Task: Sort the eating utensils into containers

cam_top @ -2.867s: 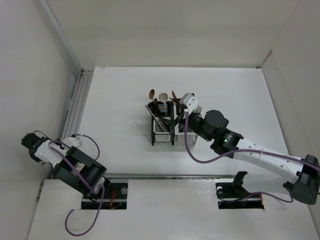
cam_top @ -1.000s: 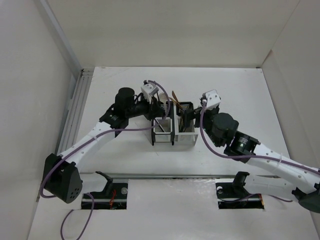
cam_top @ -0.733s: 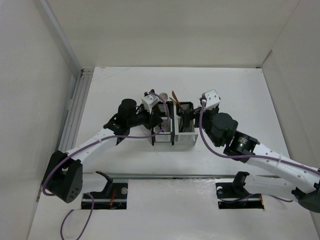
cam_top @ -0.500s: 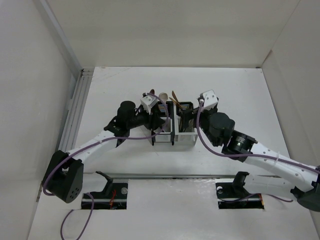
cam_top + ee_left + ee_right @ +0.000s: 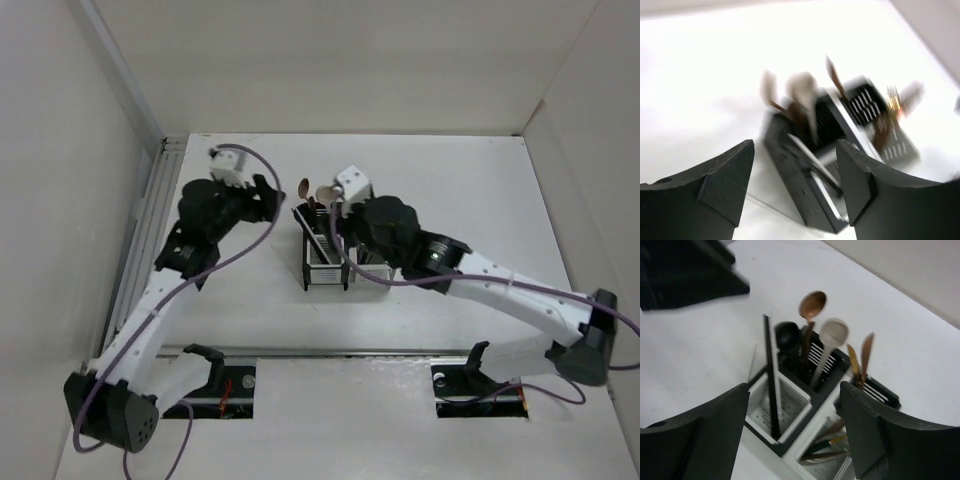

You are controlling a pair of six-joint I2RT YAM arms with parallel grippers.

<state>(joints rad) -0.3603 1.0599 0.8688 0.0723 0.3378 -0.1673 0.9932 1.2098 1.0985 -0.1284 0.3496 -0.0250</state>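
The containers (image 5: pixel 325 270) stand mid-table as one block of black and white compartments. From the right wrist view, a black chopstick (image 5: pixel 771 385) stands in a white compartment (image 5: pixel 790 407). A copper spoon (image 5: pixel 812 305), a black spoon (image 5: pixel 786 335) and a pale spoon (image 5: pixel 834 332) fill a black one. Gold and copper utensils (image 5: pixel 862 357) stand in the far black compartment, and more lie in the near white compartment (image 5: pixel 827 447). My right gripper (image 5: pixel 794 390) hovers open and empty over the block. My left gripper (image 5: pixel 795 150) is open and empty, up and left of the block (image 5: pixel 810 175).
A ribbed metal rail (image 5: pixel 155 210) runs along the table's left edge, close behind the left arm. White walls enclose the table at the back and on both sides. Purple cables (image 5: pixel 345 270) loop off both arms, one hanging beside the block.
My left arm has pulled back from the block toward the far left, its jaws going from shut to open. My right arm has swung left, over the block.
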